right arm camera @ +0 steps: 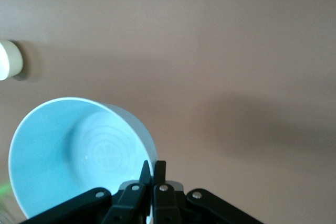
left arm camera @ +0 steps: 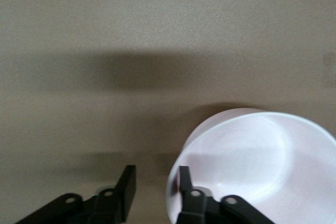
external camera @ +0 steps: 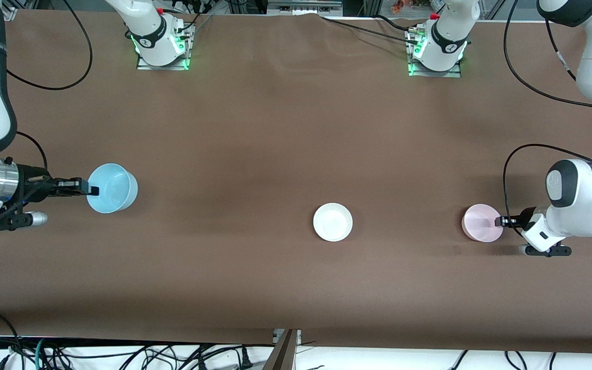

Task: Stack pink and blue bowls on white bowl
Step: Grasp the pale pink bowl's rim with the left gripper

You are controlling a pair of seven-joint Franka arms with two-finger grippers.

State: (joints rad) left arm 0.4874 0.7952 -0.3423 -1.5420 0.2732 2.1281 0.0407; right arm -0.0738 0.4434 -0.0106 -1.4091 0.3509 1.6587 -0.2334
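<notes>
A: Which step is this?

B: The pick-up, as I judge it. The right gripper (external camera: 92,190) has its fingers (right arm camera: 159,173) pinched tight on the rim of the blue bowl (external camera: 113,188), one inside the wall and one outside, and the bowl looks lifted and tilted over the right arm's end of the table (external camera: 255,133).

A: And the left?

B: The left gripper (external camera: 499,221) straddles the rim of the pink bowl (external camera: 481,222), one finger (left arm camera: 183,178) inside and the other outside with a gap showing, so not yet clamped. That bowl sits on the table.

A: Next?

B: Probably clamp the pink rim, then carry a bowl to the white bowl (external camera: 332,221), which sits well apart from both sets of fingers, between them, and centre it above

A: Anything in the way?

B: Nothing lies between; only cables (external camera: 519,82) trail near the arms
</notes>
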